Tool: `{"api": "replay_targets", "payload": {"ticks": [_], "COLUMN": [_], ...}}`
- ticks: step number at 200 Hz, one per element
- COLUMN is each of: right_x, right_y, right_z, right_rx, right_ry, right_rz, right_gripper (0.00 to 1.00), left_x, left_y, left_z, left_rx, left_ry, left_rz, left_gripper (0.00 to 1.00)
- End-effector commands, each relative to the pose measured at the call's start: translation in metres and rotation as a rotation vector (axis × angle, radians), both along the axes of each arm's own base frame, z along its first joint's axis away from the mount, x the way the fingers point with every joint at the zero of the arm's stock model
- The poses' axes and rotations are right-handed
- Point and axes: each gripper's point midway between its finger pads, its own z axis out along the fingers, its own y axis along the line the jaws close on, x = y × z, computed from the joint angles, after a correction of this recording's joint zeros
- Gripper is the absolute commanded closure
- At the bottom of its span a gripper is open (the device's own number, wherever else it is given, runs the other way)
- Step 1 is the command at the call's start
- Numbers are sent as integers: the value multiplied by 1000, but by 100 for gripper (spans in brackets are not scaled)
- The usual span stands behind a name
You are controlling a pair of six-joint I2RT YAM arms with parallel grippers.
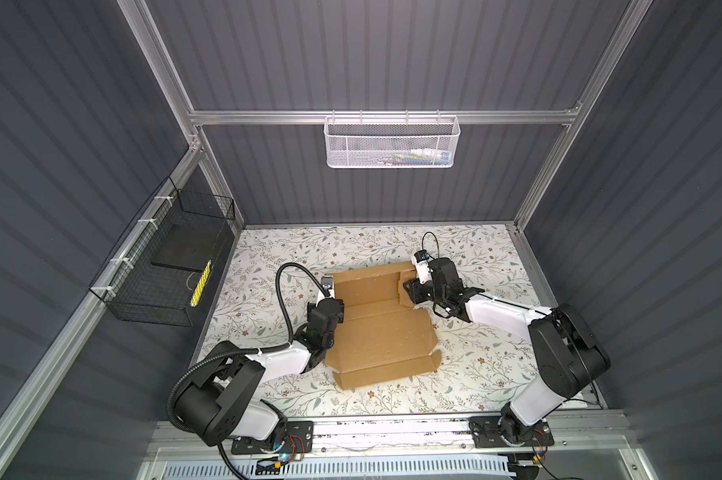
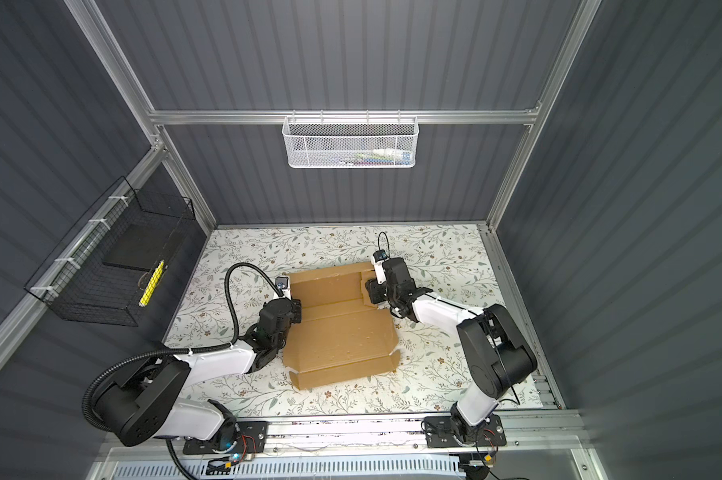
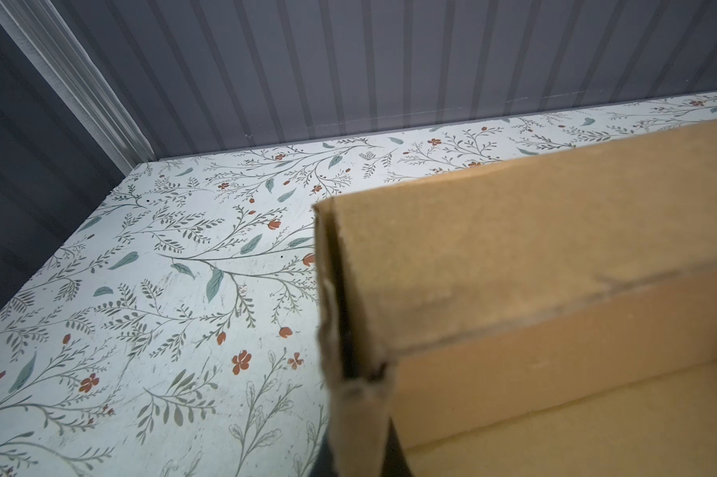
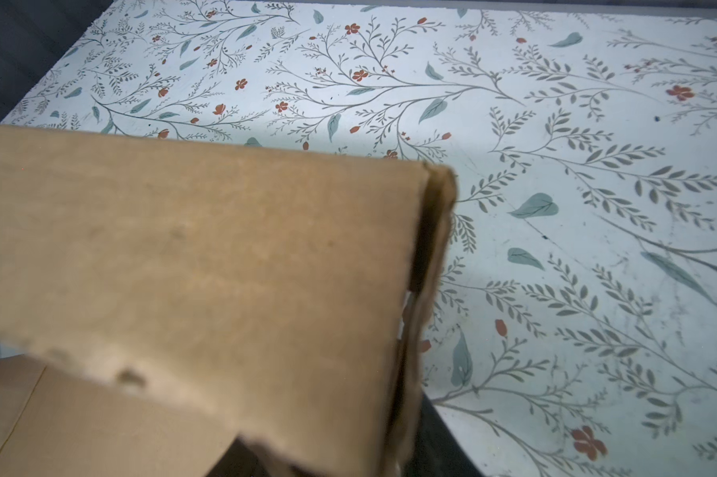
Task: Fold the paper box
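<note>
Cardboard fills the space ahead of both my wrists: the box lies half folded on the flowered table between my 2 grippers, its far walls raised and its wide near panel lying flat. My left gripper is clenched on the side wall nearest it, with a dark finger on each face. My right gripper straddles the opposite wall at the far corner; board runs between its fingers, but I cannot tell whether they pinch it.
</note>
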Motion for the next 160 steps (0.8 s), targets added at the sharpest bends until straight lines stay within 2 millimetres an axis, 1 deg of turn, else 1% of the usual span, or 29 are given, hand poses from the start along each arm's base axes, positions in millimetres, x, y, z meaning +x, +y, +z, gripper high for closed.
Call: {"api": "replay_targets", "payload": {"ticks": [1, 81, 160], "right_x": [11, 22, 32], "right_y": [8, 5, -9], "right_z": [10, 0, -13], "right_rx": [15, -16, -50], "right_ry": [-48, -66, -61], "right_rz": [-24, -101, -214], "right_gripper": [57, 57, 58], "left_x": [5, 5, 6], "left_y": [-13, -12, -11], "left_z": [8, 6, 8], "left_rx": [-32, -29, -26], "left_ry": [-12, -12, -16], "left_rz": [-41, -40, -37], "left_gripper": [100, 100, 100]}}
